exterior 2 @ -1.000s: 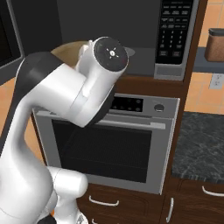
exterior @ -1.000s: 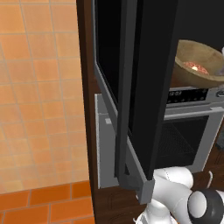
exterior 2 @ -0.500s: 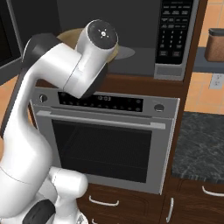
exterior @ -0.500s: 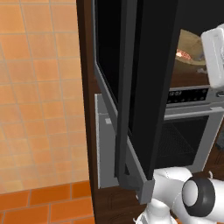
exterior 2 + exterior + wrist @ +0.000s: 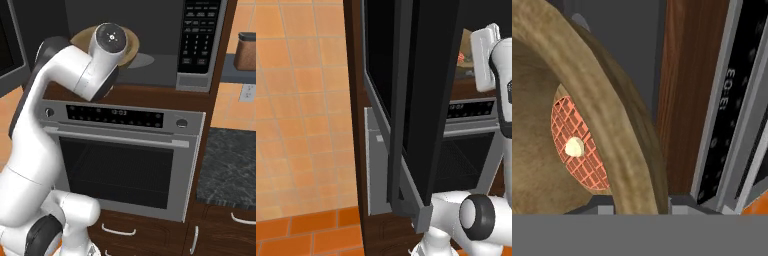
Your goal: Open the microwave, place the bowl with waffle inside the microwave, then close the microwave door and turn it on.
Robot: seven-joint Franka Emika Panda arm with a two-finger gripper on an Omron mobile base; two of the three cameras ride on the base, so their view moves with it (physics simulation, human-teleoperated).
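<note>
Bowl (image 5: pixel 612 130) rim pinched in end effector (image 5: pixel 639 207), inside microwave (image 5: pixel 150 30).

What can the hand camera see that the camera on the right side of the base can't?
Hand view alone: the reddish waffle with a pale dab on it, lying inside the bowl, and the pincer shut on the bowl's rim.

Right base view alone: the white arm, the microwave keypad, the oven window and the drawers below.

Both: the tan bowl inside the microwave and the oven's dark display strip.
</note>
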